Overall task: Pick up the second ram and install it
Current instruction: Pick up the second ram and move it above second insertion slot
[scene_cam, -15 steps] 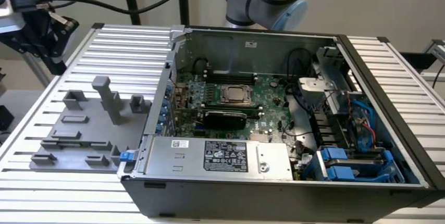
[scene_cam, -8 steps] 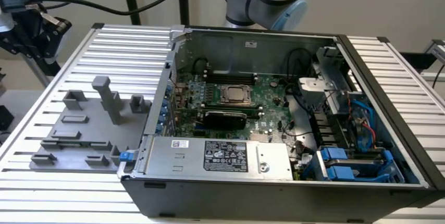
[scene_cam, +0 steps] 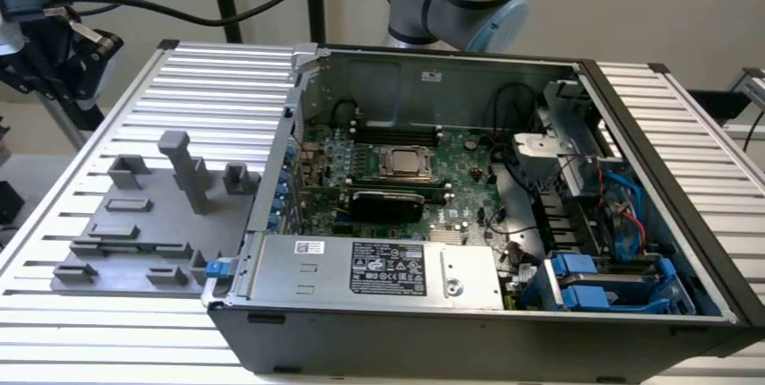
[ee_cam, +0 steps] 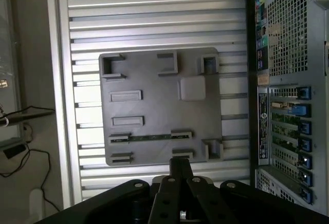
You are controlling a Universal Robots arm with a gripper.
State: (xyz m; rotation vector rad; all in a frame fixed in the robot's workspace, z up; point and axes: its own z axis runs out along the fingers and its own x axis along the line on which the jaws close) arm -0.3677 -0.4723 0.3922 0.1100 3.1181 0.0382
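The second ram [ee_cam: 149, 137] shows edge-on as a very thin, dark greenish line, long and straight, with a faint speckle along its top edge. It stands on its edge in the grey fixture plate [ee_cam: 154, 64], held between two small slotted blocks, one at each end. It lies below the pincer [ee_cam: 180, 162] and a little ahead of the fingertips, apart from them. The pincer's black fingers are pressed together into one narrow tip with nothing seen between them. Behind the tip sit matte black linkages and round screw heads. The plate under the pincer is matte grey plastic, roughly square with rounded corners. It carries raised blocks: U-shaped brackets near its far corners, flat rectangular slotted pads, and one smooth paler square with soft corners. In the exterior view the same plate [scene_cam: 143, 224] shows the smooth square as a tall upright post and the other blocks as low. The plate rests on a table [ee_cam: 154, 8] of ribbed, brushed aluminium slats that catch bright highlights. To one side of the pincer, past the plate's edge, stands the open computer case [ee_cam: 288, 29]. Its dark sheet-metal rear has a fine perforated grille and a row of blue plastic tabs. In the exterior view the case [scene_cam: 478, 331] holds a green motherboard [scene_cam: 454, 161] and a boxy metal power supply [scene_cam: 371, 269] with a printed label.
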